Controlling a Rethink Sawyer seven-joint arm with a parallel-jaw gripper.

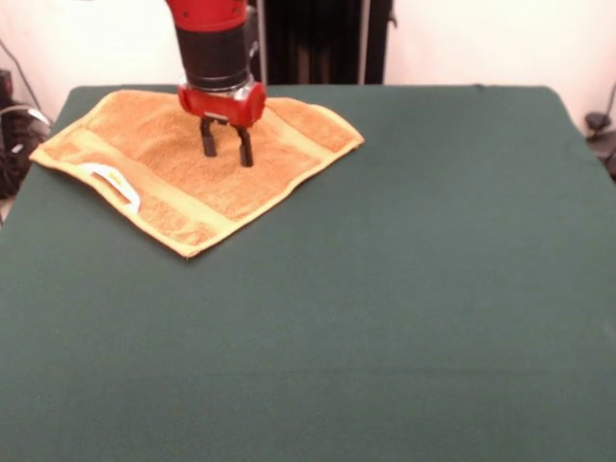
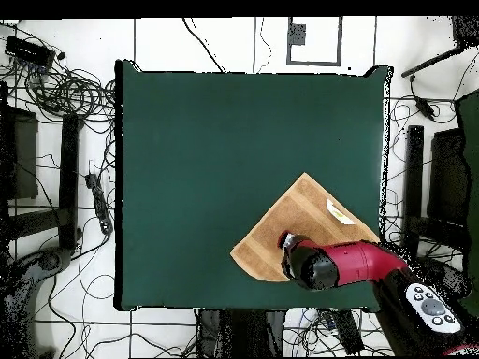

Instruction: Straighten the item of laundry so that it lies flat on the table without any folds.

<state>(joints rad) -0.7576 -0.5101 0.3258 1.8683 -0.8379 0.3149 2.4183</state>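
Arm [image 2: 351, 264] hides towel's [image 1: 192, 164] near corner overhead; fingers [image 1: 209, 138] apart

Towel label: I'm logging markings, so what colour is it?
White. The label sits at the towel edge, clearest in the front view.
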